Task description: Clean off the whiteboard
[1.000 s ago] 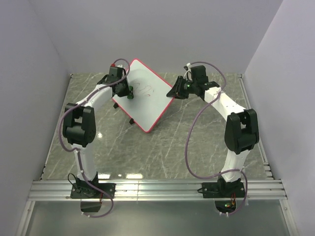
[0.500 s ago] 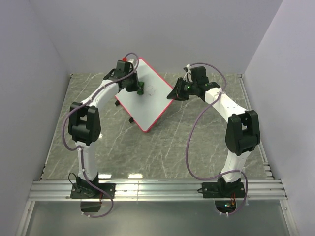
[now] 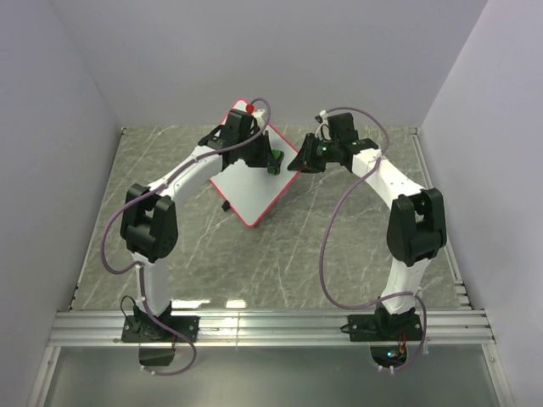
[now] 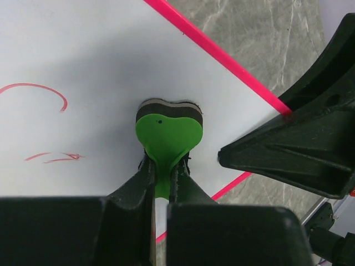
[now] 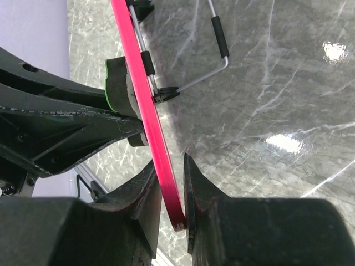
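Both arms reach to upper centre. Left gripper clamps green eraser; right gripper pinches whiteboard rim.

The top view looks down from afar; both wrist views, close in, share the whiteboard.

The right gripper, clamped on the rim of the tilted flat white pink-rimmed whiteboard, blocks the way just right of the green heart-shaped eraser. Leftward, toward the red pen marks, the board lies open. Behind it stands its thin wire stand.
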